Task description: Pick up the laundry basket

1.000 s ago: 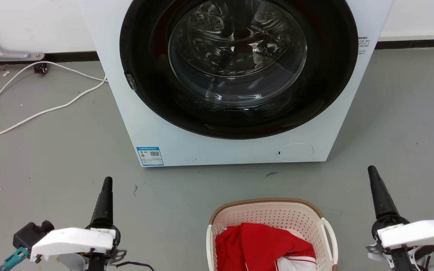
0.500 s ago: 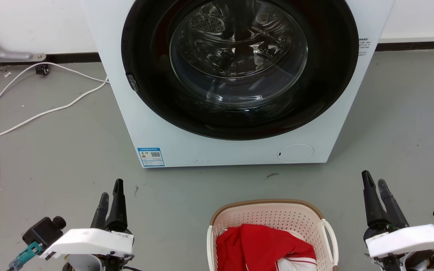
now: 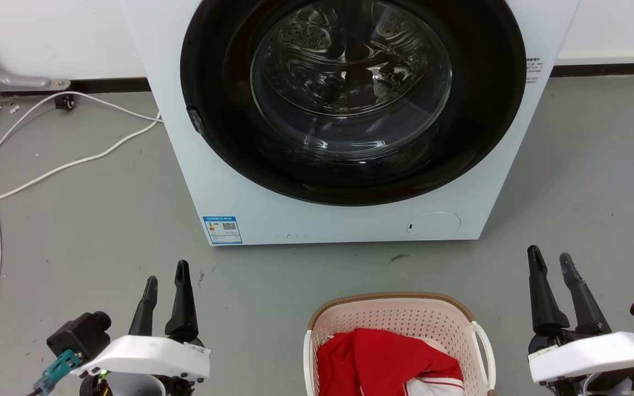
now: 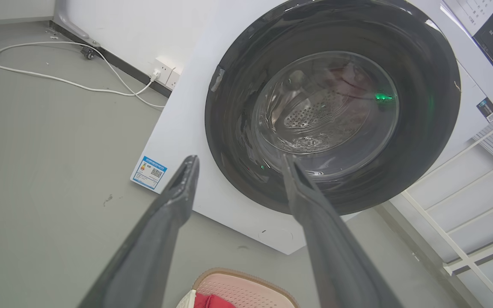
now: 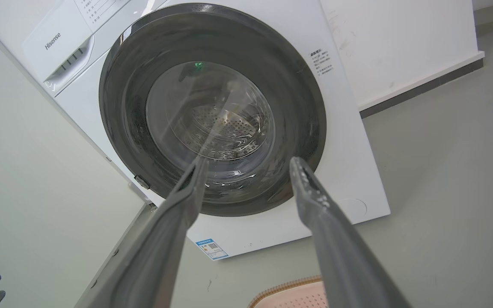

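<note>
The laundry basket (image 3: 394,319) stands on the grey floor at the bottom centre of the head view, cream and perforated with a brown rim and a white loop handle (image 3: 485,352) on its right side. Red and white clothing (image 3: 383,363) lies inside it. Its far rim also peeks into the left wrist view (image 4: 246,278) and the right wrist view (image 5: 289,288). My left gripper (image 3: 167,272) is open to the basket's left, well apart from it. To the basket's right my right gripper (image 3: 549,257) is open too, holding nothing.
A white front-loading washing machine (image 3: 344,220) with a dark round door stands just beyond the basket. White cables (image 3: 47,170) trail over the floor at the left. A white wire rack (image 4: 477,205) stands beside the machine in the left wrist view.
Both grippers have turned but stayed open over the last second. The left one has shifted slightly right, and the head camera has moved a little.
</note>
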You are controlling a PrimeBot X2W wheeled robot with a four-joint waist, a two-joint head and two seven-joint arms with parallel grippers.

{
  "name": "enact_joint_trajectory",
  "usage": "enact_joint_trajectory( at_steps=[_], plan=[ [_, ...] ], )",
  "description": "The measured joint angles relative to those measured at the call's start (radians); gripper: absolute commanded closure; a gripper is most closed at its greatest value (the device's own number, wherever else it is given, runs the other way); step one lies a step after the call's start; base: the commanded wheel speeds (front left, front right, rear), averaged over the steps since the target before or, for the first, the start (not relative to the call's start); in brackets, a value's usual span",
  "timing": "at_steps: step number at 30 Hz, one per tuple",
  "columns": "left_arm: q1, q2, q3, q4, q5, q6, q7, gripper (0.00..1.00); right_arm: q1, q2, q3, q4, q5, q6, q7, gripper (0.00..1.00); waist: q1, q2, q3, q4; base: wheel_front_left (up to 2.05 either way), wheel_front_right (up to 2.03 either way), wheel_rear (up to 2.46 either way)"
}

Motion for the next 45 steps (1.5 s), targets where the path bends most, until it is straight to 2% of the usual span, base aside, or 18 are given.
enact_joint_trajectory(
  at_steps=[4,14,45],
  plan=[
    [0.006,0.000,-0.012,-0.008,0.076,0.008,-0.017,0.00,0.005,0.000,-0.005,-0.010,-0.070,0.000,-0.017,0.00,0.0000,0.0000,-0.001,0.001,0.00,0.00,0.00],
    [0.016,0.001,-0.031,-0.012,0.190,0.024,-0.044,0.00,0.020,0.000,-0.006,-0.030,-0.181,0.000,-0.044,0.00,0.0000,0.0000,-0.003,0.003,0.00,0.00,0.00],
    [0.040,0.002,-0.069,0.014,0.451,0.046,-0.113,0.00,0.050,-0.001,-0.001,-0.061,-0.444,0.000,-0.114,0.00,0.0000,0.0000,-0.009,0.009,0.00,0.00,0.00]
  ],
)
